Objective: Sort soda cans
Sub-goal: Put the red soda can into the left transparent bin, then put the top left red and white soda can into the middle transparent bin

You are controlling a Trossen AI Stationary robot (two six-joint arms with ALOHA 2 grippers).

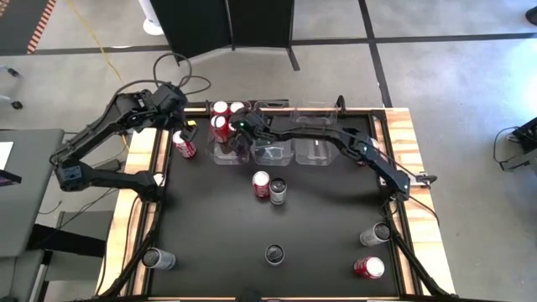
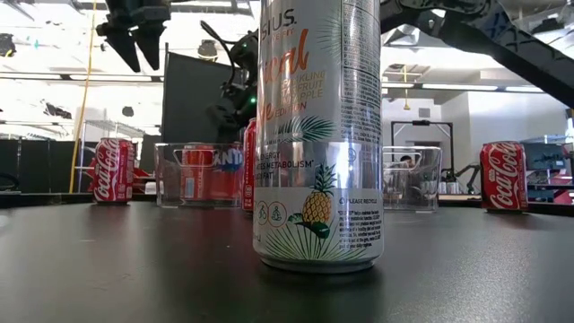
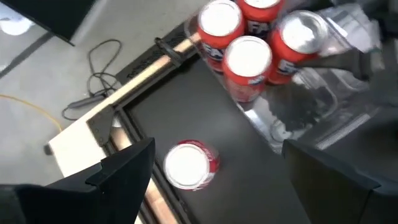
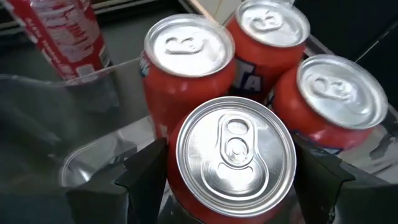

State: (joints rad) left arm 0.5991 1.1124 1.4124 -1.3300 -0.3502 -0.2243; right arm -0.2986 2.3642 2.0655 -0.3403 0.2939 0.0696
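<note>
Small red soda cans with silver tops stand clustered in the leftmost clear bin (image 1: 225, 151) at the far side of the black table (image 1: 210, 226). The right hand (image 4: 227, 177) is over that bin, its two dark fingers on either side of one red can (image 4: 231, 155), pinching it; three more red cans (image 4: 267, 37) stand just behind it in the same bin. The left hand (image 3: 211, 171) hovers above the table's far-left edge with its fingers spread wide apart, directly over a lone red can (image 1: 185, 146) that stands upright on the table just left of the bin, not touched. Two further clear bins (image 1: 315, 149) sit in a row to the right, beneath the right arm. Mid-table, a red can (image 1: 261, 183) and a dark-topped silver can (image 1: 278, 190) stand side by side. Another dark-topped can (image 1: 274, 253) stands nearer, and other cans lie toward the near corners.
</note>
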